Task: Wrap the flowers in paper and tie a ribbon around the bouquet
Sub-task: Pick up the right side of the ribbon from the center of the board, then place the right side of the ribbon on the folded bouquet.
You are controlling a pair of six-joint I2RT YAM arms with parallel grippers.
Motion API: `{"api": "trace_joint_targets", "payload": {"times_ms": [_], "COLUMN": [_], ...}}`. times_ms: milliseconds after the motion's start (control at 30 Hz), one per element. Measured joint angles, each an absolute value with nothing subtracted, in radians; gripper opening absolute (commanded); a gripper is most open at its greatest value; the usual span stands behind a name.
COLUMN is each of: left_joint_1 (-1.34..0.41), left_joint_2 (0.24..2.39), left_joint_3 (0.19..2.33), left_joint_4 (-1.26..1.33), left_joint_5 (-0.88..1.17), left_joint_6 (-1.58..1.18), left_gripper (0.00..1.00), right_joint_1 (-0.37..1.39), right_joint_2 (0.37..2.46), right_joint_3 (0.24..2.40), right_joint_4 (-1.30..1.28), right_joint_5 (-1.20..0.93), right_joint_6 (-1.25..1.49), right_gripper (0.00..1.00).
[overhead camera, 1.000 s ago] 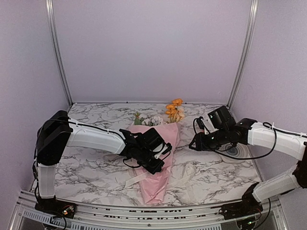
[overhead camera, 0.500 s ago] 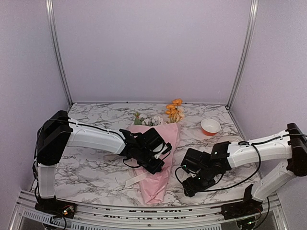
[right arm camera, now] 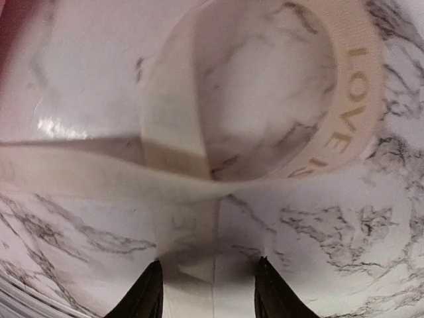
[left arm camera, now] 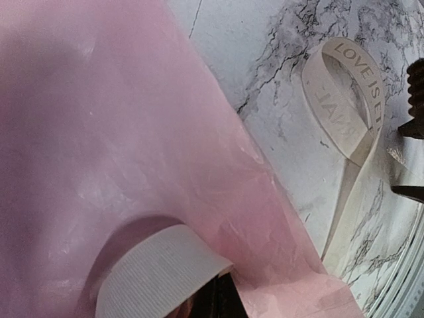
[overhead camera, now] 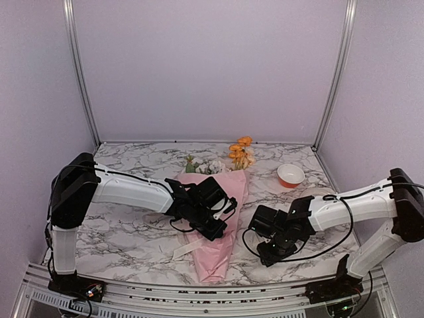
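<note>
Ribbon flat on table btwn right gripper jaws; jaws apart.

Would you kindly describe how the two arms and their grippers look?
The left arm and right arm have smooth white shells with black joints. The left gripper and right gripper are black and blocky, with dark fingertips. Thin black cables loop alongside.

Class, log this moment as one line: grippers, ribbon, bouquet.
left gripper: shut, on bouquet | right gripper: open, astride ribbon | ribbon: loose loop, untied | bouquet: wrapped, lying flat
</note>
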State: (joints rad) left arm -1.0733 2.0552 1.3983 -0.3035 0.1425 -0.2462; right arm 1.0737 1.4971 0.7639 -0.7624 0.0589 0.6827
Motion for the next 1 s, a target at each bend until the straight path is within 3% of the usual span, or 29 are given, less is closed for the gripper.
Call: {"api": "trace_joint_targets", "payload": {"times_ms": [67, 267, 600, 800, 1000], "left_joint_1": [-1.073, -1.073, -1.073, -1.073, -1.073], "left_joint_2": [2.055, 2.055, 2.061, 2.061, 2.061], "left_joint_3": [1.398, 1.398, 1.402, 1.404, 1.405], "left_joint_4": [-0.303, -0.304, -0.303, -0.304, -0.305], "left_joint_5": [0.142, 0.142, 0.144, 0.145, 0.146], "left_joint_6": [-0.246, -0.246, -0.242, -0.242, -0.239], "left_gripper": [0.0, 0.0, 0.0, 0.0, 0.0], "right_joint_1": [1.044, 1.021, 0.945, 0.736, 0.39], "right_joint_2": [1.497, 1.513, 1.449, 1.338, 1.097], "right_joint_3": [0.762, 0.76, 0.715, 0.694, 0.8], "right_joint_4": [-0.734, -0.662, -0.603, -0.666, -0.694], "right_joint_5": [0.078, 0.123, 0.117, 0.12, 0.103], "right_joint_6": [0.671, 0.651, 0.614, 0.56, 0.455], "right_gripper": [0.21, 0.0, 0.0, 0.0, 0.0]}}
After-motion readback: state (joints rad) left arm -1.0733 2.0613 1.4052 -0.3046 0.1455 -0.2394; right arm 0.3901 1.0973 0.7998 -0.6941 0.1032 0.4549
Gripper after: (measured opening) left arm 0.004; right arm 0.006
